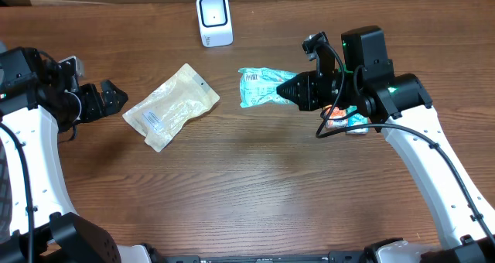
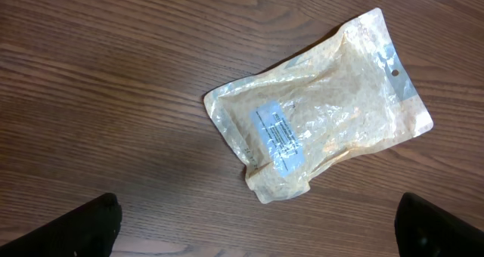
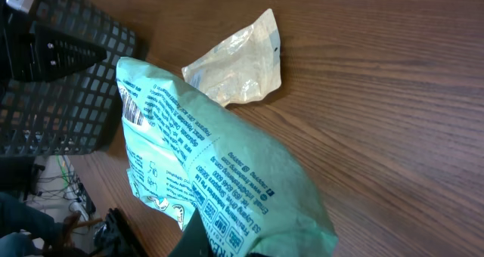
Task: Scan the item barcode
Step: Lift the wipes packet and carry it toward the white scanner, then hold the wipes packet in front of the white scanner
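Pincer (image 1: 283,90) of right arm clamps green packet (image 1: 259,87) near white scanner (image 1: 214,19).

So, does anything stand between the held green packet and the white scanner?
Nothing visible: only bare table lies between the green packet and the white scanner; the tan pouch sits off to one side.

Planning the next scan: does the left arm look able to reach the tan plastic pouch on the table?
Probably yes. The open left tool sits just beside the tan plastic pouch, with nothing lying between them on the wooden table.
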You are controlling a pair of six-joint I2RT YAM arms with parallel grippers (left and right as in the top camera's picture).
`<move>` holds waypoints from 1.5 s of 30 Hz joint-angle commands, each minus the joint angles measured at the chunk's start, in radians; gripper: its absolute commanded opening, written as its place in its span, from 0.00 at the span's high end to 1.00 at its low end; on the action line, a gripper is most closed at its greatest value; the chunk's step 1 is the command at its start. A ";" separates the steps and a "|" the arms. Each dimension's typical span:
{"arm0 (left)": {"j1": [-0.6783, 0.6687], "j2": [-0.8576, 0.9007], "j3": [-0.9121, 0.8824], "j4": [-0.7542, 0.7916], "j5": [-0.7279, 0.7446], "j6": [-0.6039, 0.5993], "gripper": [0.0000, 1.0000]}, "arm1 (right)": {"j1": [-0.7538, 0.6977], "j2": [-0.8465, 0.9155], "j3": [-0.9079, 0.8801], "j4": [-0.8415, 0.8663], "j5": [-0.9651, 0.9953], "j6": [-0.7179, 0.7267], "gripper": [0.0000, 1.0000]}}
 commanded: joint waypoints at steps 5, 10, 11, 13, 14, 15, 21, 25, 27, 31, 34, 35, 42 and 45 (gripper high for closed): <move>-0.007 -0.008 0.002 0.004 0.004 -0.010 0.00 | 0.003 -0.023 0.019 -0.006 0.018 -0.008 0.96; -0.007 -0.008 0.002 0.004 0.004 -0.010 0.00 | 0.003 -0.023 0.019 -0.012 0.060 -0.007 0.96; -0.007 -0.008 0.002 0.004 0.004 -0.010 0.00 | 0.003 -0.023 0.019 -0.012 0.063 -0.007 0.96; -0.007 -0.008 0.002 0.004 0.004 -0.010 0.00 | 0.003 -0.023 0.019 -0.013 0.074 -0.002 0.96; -0.007 -0.008 0.002 0.004 0.004 -0.010 0.00 | 0.003 -0.023 0.019 -0.016 0.087 0.005 0.96; -0.007 -0.008 0.002 0.004 0.004 -0.010 0.00 | 0.003 -0.023 0.019 -0.016 0.100 0.019 0.96; -0.007 -0.008 0.002 0.004 0.004 -0.010 0.00 | 0.004 -0.019 0.034 -0.005 0.126 0.031 0.96; -0.007 -0.008 0.002 0.004 0.004 -0.010 0.01 | 0.004 0.016 0.121 -0.029 0.188 0.042 0.96; -0.007 -0.008 0.002 0.004 0.004 -0.010 0.00 | 0.004 0.049 0.195 -0.056 0.231 0.042 0.96; -0.007 -0.008 0.002 0.004 0.004 -0.010 0.00 | 0.007 0.155 0.398 -0.128 0.325 0.034 0.96; -0.007 -0.008 0.002 0.004 0.004 -0.010 0.01 | 0.026 0.284 0.615 -0.191 0.430 0.018 0.96; -0.007 -0.008 0.002 0.004 0.004 -0.010 0.00 | 0.034 0.332 0.700 -0.214 0.471 0.014 0.96; -0.007 -0.008 0.002 0.004 0.004 -0.010 0.00 | 0.122 0.592 1.088 -0.249 0.756 -0.095 0.96; -0.007 -0.008 0.002 0.004 0.004 -0.010 0.01 | 0.168 0.644 1.093 -0.164 0.911 -0.175 0.96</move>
